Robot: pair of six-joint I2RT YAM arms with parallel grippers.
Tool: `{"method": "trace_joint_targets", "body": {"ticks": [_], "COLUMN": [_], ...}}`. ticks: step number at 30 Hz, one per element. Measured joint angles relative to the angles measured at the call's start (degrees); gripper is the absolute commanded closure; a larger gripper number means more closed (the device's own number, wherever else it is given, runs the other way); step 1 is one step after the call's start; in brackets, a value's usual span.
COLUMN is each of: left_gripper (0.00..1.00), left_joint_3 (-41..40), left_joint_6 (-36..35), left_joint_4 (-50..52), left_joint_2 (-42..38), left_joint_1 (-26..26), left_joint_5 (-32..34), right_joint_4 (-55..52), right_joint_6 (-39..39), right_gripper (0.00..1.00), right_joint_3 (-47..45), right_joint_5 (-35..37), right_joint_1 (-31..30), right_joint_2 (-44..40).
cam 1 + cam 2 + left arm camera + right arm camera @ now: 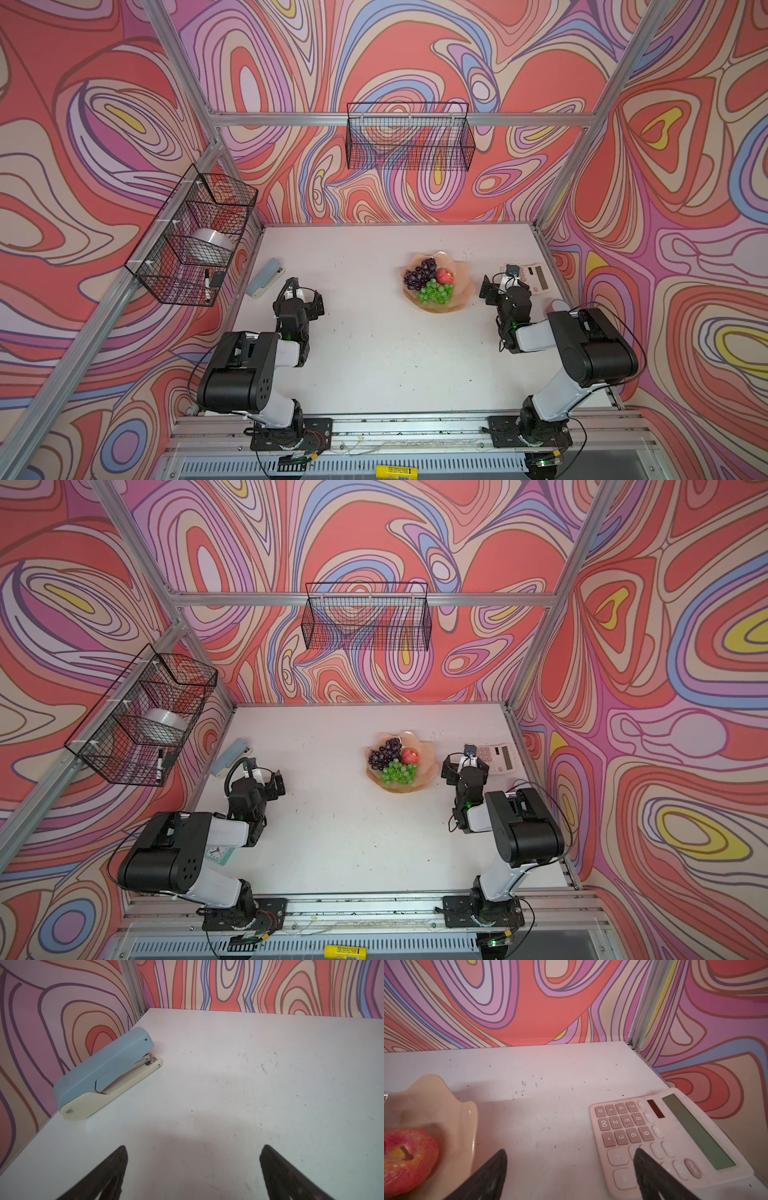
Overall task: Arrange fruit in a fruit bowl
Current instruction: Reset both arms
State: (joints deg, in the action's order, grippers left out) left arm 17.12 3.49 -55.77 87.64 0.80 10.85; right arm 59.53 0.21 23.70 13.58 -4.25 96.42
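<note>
Right gripper (503, 284) of mine gapes wide, empty; the fruit bowl (463, 291) sits just beside it at nine o'clock.

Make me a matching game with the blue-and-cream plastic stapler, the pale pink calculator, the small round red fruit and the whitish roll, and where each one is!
Things
1. blue-and-cream plastic stapler
2. pale pink calculator
3. small round red fruit
4. whitish roll

Places
A. in the glossy peach-pink wavy bowl
B. at the white table's right edge
C. in the black wire basket on the left wall
D. at the table's left edge

Pairs: 1-D, 2-B, 3-A, 4-C
</note>
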Motion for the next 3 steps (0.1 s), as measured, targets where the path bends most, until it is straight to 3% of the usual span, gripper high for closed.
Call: {"method": "trace_joint_targets", "body": {"ticks": [3], "left_gripper": [0.00], "left_joint_3": [0.33], "left_joint_6": [0.00], "left_joint_4": [0.17], "left_joint_2": [0.00], "left_joint_1": [0.00], "left_joint_5": [-0.22], "right_joint_4": [0.83], "right_joint_6": [0.00], "right_gripper": [0.02], "right_joint_3": [-0.07], "right_joint_5": [0.00], "right_joint_1": [0.00], "right_joint_2": [0.00]}}
